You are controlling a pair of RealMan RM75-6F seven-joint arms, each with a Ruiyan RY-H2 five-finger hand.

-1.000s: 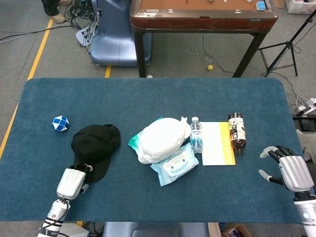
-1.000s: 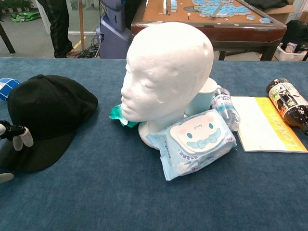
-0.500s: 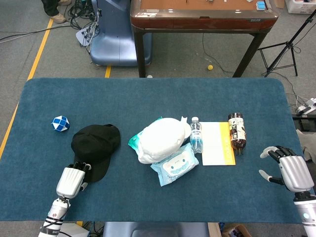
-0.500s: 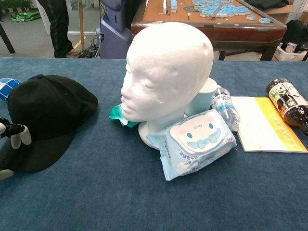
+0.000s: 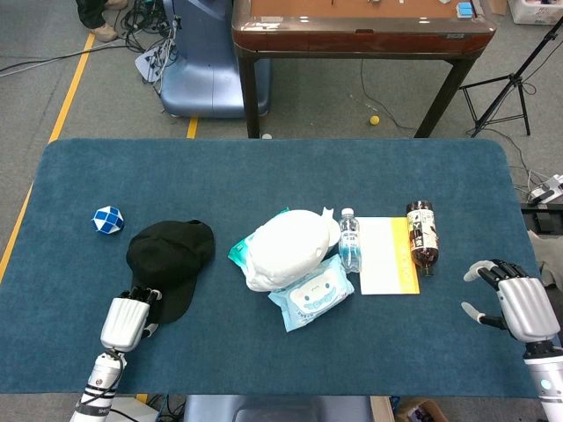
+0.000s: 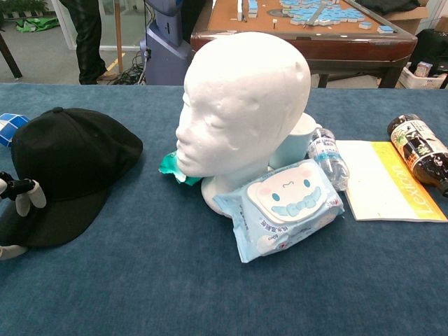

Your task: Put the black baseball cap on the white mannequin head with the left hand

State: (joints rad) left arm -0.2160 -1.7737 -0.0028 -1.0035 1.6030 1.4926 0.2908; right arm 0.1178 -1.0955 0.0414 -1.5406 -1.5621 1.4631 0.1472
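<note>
The grasp is in hand: the left hand (image 5: 127, 322) sits at the near edge of the cap (image 5: 169, 258), its fingers (image 6: 24, 196) over the brim, though whether they pinch it I cannot tell. The cap lies on the counter (image 5: 264, 176), left of the head (image 5: 283, 248) and apart from it. The right hand (image 5: 513, 303) rests far right, fingers apart, empty. Next comes a firm grip on the brim, then a lift and carry right over the head.
</note>
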